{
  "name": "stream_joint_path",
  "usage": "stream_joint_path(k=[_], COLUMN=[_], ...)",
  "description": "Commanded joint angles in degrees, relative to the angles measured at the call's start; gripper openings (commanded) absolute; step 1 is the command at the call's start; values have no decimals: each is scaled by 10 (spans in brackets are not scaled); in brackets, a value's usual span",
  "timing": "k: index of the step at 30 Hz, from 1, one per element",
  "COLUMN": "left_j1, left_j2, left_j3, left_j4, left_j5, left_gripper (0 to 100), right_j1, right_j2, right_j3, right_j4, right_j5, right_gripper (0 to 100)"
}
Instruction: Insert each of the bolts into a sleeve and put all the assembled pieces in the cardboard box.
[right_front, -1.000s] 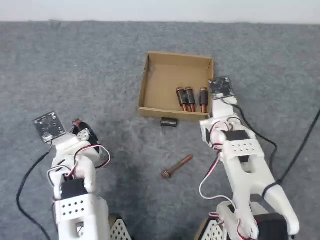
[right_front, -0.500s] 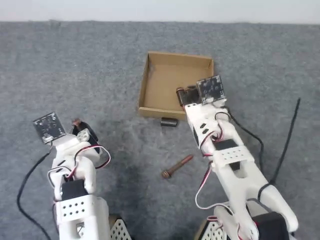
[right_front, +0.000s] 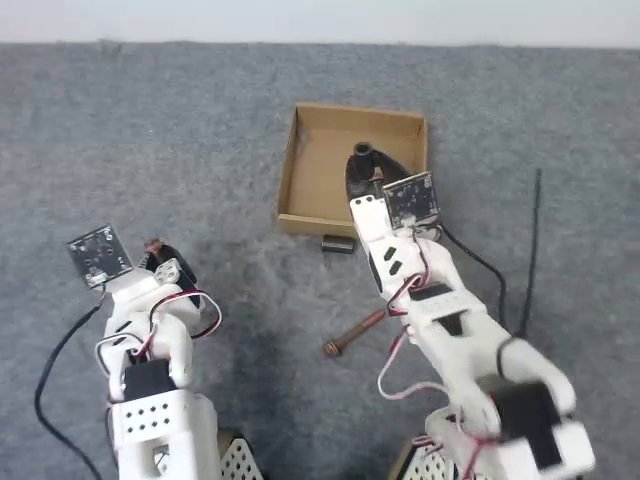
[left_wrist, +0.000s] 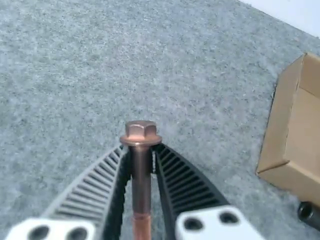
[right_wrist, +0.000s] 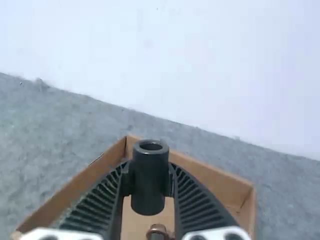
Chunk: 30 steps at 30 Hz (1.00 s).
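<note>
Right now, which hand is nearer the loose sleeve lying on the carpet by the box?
Right. The right hand, holding another sleeve, hangs over the cardboard box just beyond the loose sleeve; the left hand is far off to the side, gripping a bolt.

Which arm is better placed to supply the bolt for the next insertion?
Left, probably. The left gripper is shut on a bolt, while the right gripper holds a sleeve over the cardboard box.

Left gripper (left_wrist: 141, 148): arm folded low, fingers clamped on bolt (left_wrist: 141, 133). Right gripper (right_wrist: 149, 168): arm stretched forward, clamped on sleeve (right_wrist: 149, 187).
</note>
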Motion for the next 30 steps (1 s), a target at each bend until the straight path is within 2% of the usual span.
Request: stream_joint_path(k=[1,9,14,20,30], left_j1=[0,-1,-3,-3,-4], left_j2=[-18,-18,-18,-18,-18], left_j3=[-10,-10,-10,-10,-10], left_j4=[-21,-21,-22,-22,-22], left_j5=[4,3,3,3,3], left_gripper=[13,13,13,13,13], right_j1=[-5,-80,-127,-176,-256], right_j2=[70,258,294,257,218], right_j3=[-62,-98,-40,76,218], right_j4=[-123,-346,-451,-516,-564], right_j5=[4,5,8,7,6], right_gripper=[6,6,6,6,6])
